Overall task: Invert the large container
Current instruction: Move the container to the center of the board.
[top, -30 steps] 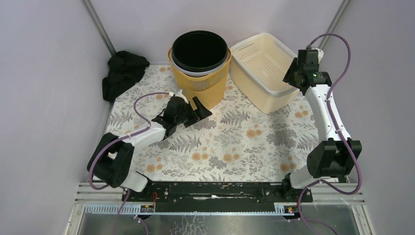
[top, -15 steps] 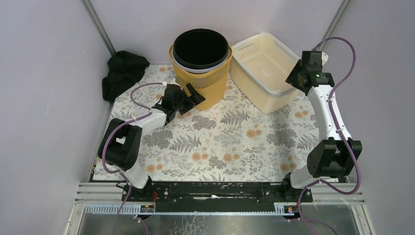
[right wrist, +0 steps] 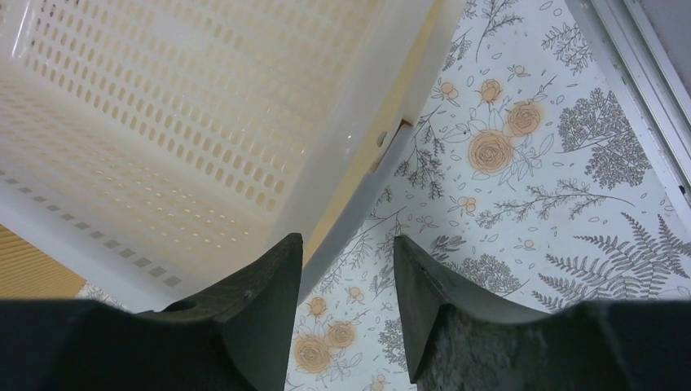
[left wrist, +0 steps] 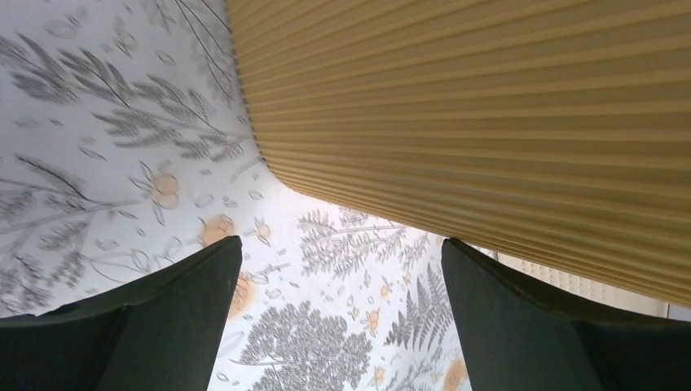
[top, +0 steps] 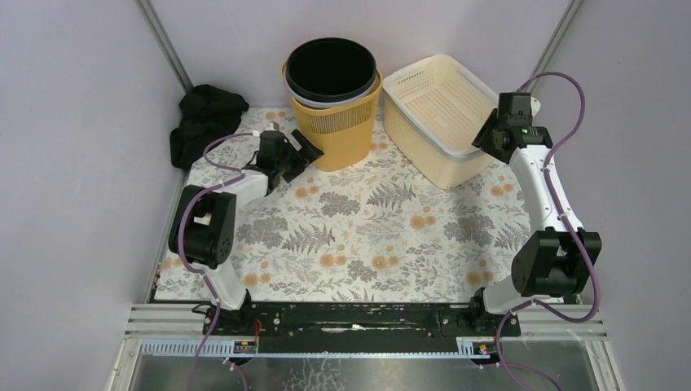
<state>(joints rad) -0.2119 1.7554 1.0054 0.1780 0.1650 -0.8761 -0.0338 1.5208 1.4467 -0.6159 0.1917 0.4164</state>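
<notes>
two arms worked at the back of the floral table, where the cream basket, judged to be the large container for its wider footprint, stood mouth-up against the yellow bin, though the bin stood taller and the pictures did not settle which was meant. the right gripper sat at the basket's right-hand rim, its jaws parted with the rim edge running into the gap beside one finger and nothing yet pinched. the left gripper, spread wide, pointed low at the bin's ribbed wall, one finger pushing against it. a black bucket was nested in the bin and a dark cloth lay by the left wall. to flip the basket cleanly, the right claw would need to close firmly on the rim well past the lip, then lift and roll toward open table, since the thin perforated plastic looked likely to flex or slip and the bin crowded the other side.
</notes>
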